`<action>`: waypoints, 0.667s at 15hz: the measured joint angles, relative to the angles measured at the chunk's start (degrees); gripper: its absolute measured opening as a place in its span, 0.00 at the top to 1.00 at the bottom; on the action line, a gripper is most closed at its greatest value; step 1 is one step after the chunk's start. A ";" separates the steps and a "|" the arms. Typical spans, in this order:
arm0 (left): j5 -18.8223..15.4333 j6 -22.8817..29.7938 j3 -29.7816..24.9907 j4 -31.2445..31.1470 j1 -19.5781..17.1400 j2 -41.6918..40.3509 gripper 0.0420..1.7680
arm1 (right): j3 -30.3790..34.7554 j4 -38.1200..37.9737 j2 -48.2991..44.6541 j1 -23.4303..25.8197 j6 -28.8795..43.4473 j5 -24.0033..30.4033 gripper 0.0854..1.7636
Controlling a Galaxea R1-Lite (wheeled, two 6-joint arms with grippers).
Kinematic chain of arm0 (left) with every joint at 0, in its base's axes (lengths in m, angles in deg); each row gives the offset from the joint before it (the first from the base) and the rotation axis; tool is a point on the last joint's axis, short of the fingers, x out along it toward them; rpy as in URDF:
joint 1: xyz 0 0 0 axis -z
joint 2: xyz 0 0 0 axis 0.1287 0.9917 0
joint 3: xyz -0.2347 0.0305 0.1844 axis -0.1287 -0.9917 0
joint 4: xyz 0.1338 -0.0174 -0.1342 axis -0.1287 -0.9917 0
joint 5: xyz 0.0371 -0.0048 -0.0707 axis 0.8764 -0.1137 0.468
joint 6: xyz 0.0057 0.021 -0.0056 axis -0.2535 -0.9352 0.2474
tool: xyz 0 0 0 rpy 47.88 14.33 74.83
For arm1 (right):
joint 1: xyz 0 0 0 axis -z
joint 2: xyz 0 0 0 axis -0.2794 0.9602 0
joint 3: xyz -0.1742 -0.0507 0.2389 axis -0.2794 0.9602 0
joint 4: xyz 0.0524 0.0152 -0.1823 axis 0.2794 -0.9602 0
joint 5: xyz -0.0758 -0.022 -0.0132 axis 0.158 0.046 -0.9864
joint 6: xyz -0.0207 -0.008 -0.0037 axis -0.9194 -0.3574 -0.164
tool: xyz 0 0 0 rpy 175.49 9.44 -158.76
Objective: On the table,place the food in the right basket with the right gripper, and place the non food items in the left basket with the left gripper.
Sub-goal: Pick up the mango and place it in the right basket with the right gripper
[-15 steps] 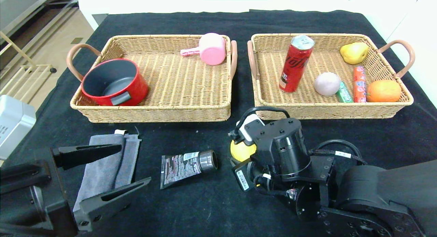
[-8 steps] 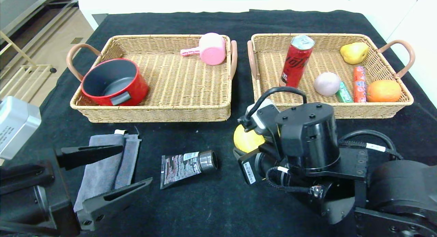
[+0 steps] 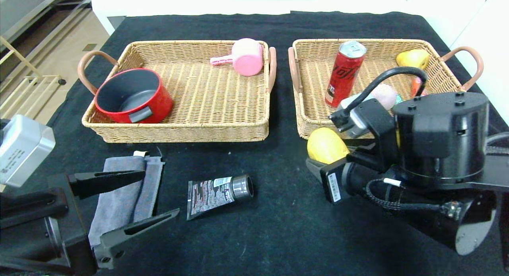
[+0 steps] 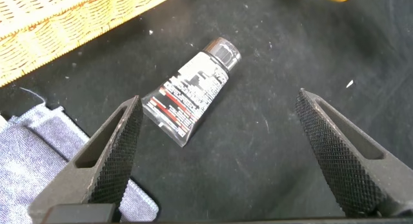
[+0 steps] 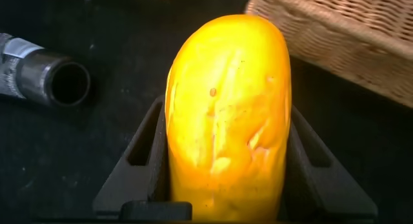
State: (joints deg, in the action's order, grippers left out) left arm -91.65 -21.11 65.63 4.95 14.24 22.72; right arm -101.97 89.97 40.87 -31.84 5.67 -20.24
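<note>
Just before the right basket [image 3: 381, 129], the right gripper [image 3: 318, 164] clasps the yellow piece [image 3: 325, 144], apparently lifted; the left gripper [image 3: 135, 198] hangs wide-spread over the towel [image 3: 119, 196].

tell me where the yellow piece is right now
The yellow piece is clamped in the right gripper, just before the right basket's front left corner.

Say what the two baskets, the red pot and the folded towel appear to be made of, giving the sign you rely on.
Left basket and right basket: woven wicker or rattan, matte tan, visible weave; handles look smooth brown, perhaps leather-wrapped.
Red pot: probably enamelled or coated metal, glossy red outside, dull grey inside; could be plastic.
Folded towel: soft grey fabric, likely microfibre, with a fuzzy nap and stitched edge.
</note>
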 joint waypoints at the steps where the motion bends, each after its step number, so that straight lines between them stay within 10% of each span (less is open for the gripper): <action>1: -0.02 0.00 0.00 0.02 0.00 0.02 0.03 | 0.52 -1.06 -1.49 1.16 0.00 0.00 0.46; 10: 0.00 -0.09 0.00 0.07 0.00 0.06 0.03 | 0.94 -3.32 -8.63 14.12 -0.17 0.83 0.46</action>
State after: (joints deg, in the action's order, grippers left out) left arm -91.65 -21.19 65.63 5.02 14.24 22.78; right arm -101.03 86.66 32.24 -17.72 5.50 -19.41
